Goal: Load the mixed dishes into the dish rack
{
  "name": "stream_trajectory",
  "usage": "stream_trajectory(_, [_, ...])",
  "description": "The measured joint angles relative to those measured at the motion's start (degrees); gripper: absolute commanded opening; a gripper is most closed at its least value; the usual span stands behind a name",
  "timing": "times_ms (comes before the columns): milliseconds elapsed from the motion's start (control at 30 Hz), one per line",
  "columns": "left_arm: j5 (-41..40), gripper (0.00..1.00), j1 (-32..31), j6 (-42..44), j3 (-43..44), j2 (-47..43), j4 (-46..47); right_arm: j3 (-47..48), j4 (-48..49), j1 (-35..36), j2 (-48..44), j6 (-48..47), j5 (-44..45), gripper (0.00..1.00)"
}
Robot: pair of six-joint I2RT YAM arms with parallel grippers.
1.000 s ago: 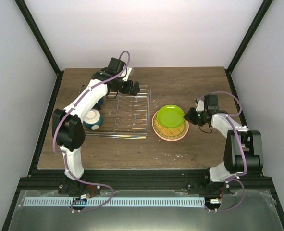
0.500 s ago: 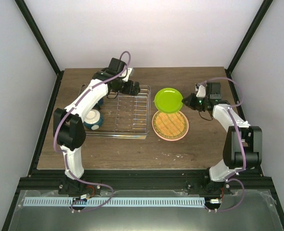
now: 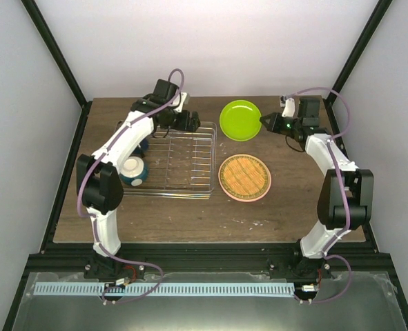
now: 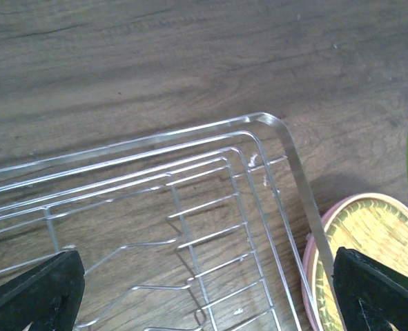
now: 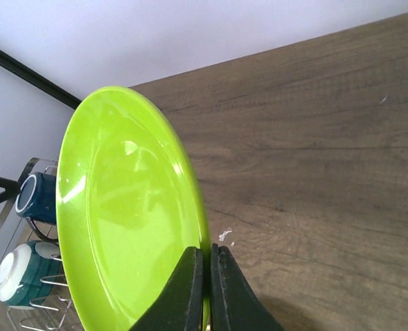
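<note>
Right gripper (image 3: 263, 123) pinching the lime-green plate (image 3: 239, 120) aloft, I've blue mug (image 5: 39, 198) and teal bowl (image 3: 133, 171) racked; cream plate (image 3: 244, 175) and salmon-pink plate (image 3: 244, 199) wait.

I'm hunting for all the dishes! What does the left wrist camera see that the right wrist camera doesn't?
Only the left wrist camera: the cream plate lying on the salmon-pink plate, and the open left fingers at the bottom corners. Only the right wrist camera: the dark blue mug, the small bowl, and the right fingers pinching the rim of the lime-green plate. Both: the lime-green plate, the dish rack and the wooden table.
</note>
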Motion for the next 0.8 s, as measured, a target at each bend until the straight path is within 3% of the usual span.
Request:
stream_trajectory(267, [-0.7,1.0,4.2,-1.5,0.3,-1.6,0.3,2.7,4.8,3.4,3.1,-4.4,-0.1,0.01])
stream_trajectory(800, [-4.3,1.0,4.7,-2.1,-5.4,-7.0,3.0,4.3,19.9,12.2,7.3,-11.5,0.3,0.01])
